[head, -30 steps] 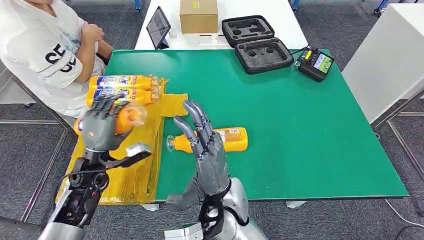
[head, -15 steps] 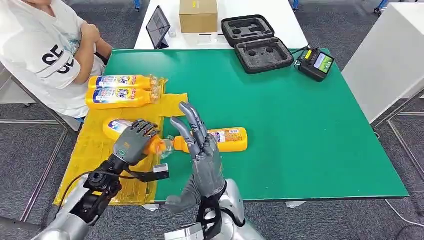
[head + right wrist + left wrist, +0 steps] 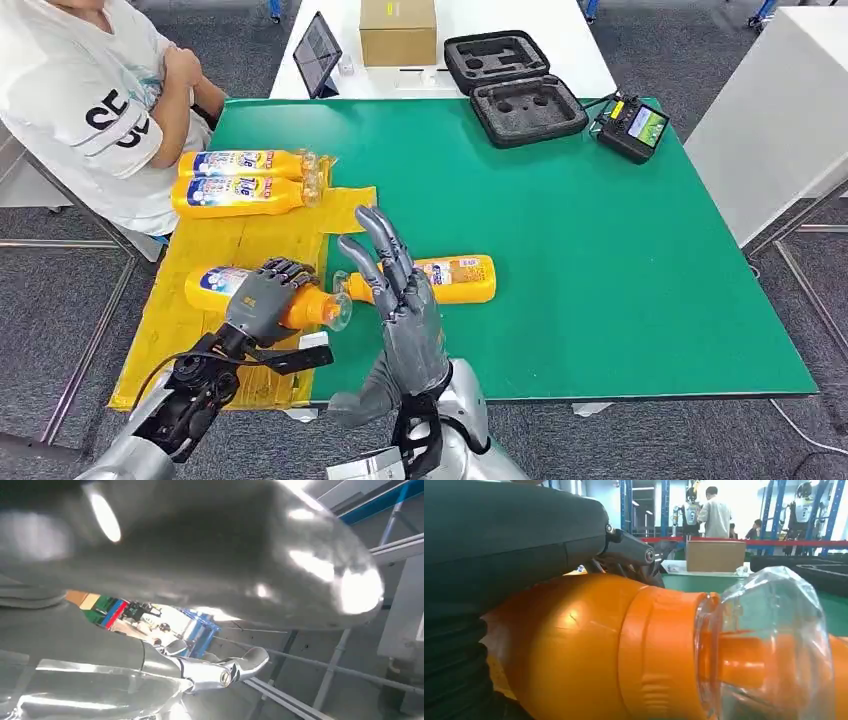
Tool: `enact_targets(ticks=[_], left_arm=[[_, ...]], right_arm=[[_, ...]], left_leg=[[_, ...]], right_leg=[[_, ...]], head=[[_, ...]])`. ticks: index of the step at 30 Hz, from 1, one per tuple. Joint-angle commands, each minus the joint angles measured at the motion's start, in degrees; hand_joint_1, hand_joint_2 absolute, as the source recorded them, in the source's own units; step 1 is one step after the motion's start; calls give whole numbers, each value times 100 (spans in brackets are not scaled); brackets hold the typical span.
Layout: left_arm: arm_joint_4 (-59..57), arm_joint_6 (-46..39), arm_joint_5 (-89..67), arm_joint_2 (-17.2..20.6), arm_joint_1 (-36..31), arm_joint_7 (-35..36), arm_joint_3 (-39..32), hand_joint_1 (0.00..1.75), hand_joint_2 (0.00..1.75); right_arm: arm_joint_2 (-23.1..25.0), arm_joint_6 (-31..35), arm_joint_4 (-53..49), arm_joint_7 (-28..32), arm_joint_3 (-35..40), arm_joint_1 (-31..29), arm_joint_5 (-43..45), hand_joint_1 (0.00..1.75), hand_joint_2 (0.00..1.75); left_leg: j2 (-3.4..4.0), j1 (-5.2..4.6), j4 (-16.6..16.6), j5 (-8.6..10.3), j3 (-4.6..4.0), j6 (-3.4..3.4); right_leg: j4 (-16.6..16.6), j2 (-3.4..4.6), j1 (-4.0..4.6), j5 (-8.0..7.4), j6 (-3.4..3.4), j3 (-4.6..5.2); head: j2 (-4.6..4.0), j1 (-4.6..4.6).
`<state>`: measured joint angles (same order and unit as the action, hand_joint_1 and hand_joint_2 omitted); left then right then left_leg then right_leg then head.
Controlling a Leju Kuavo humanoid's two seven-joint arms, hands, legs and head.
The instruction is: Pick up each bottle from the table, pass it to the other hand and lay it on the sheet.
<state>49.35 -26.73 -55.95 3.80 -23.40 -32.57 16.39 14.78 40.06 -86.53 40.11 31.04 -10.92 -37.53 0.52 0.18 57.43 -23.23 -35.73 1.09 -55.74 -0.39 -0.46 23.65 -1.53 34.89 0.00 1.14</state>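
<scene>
The left hand is gripping an orange bottle lying flat across the near part of the yellow sheet, its long axis running side to side and its clear cap pointing toward the right hand. That hand is standing upright, fingers spread and empty, just beside the cap. Whether the bottle is already resting on the sheet, I can't quite tell. Another bottle is lying on the green table behind the right hand.
</scene>
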Motion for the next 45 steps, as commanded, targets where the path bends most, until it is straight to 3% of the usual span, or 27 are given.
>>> enact_targets(ticks=[1, 2, 3, 4, 5, 10, 15, 26, 33, 34, 37, 45], left_arm=[[-305, 276, 272, 143, -63, -45, 87, 175, 175], [-313, 290, 283, 145, -49, -30, 87, 175, 175], [-345, 700, 603, 152, 36, 104, 37, 35, 175], [-328, 1153, 885, 196, 59, 151, 31, 9, 175], [-352, 1230, 929, 223, 58, 184, 23, 0, 175], [-700, 1969, 1261, 322, -99, 334, 10, 0, 175], [-892, 1937, 1293, 269, -123, 341, -5, 0, 175], [-969, 2063, 1299, 247, -163, 343, 28, 0, 175], [-1043, 2934, 1913, 262, -274, 46, -141, 0, 175], [-1043, 2934, 1913, 262, -274, 46, -141, 0, 0], [-830, 4153, 3134, 171, -231, -127, -627, 0, 0], [-158, 5147, 5028, 176, -67, 460, -1211, 0, 0]], right_arm=[[-1, -6, 319, -11, 130, 56, 94, 0, 0], [-12, -6, 333, -11, 142, 52, 95, 0, 0], [-33, -6, 424, -11, 181, 43, 152, 0, 0], [-52, -6, 436, -11, 206, 29, 174, 0, 0], [-50, -6, 453, -11, 202, 30, 171, 0, 0], [-92, -6, 557, -11, 293, -44, 343, 0, 0], [-95, -6, 588, -11, 276, -28, 362, 0, 0], [-110, -6, 624, -11, 243, -29, 427, 0, 0], [-95, -6, 664, -11, 163, 26, 337, 0, 0], [-95, -6, 664, -11, 163, 26, 337, 0, 0], [-30, -6, 774, -11, 107, -6, 265, 0, 0], [33, -6, 844, -11, -22, 76, 146, 0, 0]], left_leg=[[-2, 8, -7, -19, 48, -9], [2, 3, -7, -7, 22, -5], [4, 4, -10, -11, 33, -7], [4, 5, -12, -14, 43, -8], [7, 4, -13, -14, 46, -9], [12, 4, -14, -9, 49, -9], [21, 7, -23, -12, 88, -16], [0, 5, -14, -2, 88, -10], [3, 6, -17, -2, 104, -11], [7, 7, -20, -2, 108, -13], [2, 6, -18, -1, 110, -11], [-6, 6, -15, 0, 113, -8]], right_leg=[[8, 7, 6, 18, 7, -48], [7, 6, 2, 5, 4, -20], [10, 10, 4, 8, 5, -31], [11, 11, 4, 11, 7, -40], [12, 15, 3, 10, 7, -43], [11, 18, 3, 4, 7, -43], [19, 31, 4, 2, 12, -79], [8, 7, 0, 4, 9, -86], [10, 10, 2, 2, 10, -104], [14, 15, 3, 0, 11, -106], [13, 8, 1, 1, 10, -110], [11, -1, 0, 3, 9, -116]], head=[[0, 0], [0, 0], [0, 0], [0, 0], [0, 0], [0, 0], [0, 0], [0, 2], [0, 0], [0, 2], [0, 2], [0, 0]])
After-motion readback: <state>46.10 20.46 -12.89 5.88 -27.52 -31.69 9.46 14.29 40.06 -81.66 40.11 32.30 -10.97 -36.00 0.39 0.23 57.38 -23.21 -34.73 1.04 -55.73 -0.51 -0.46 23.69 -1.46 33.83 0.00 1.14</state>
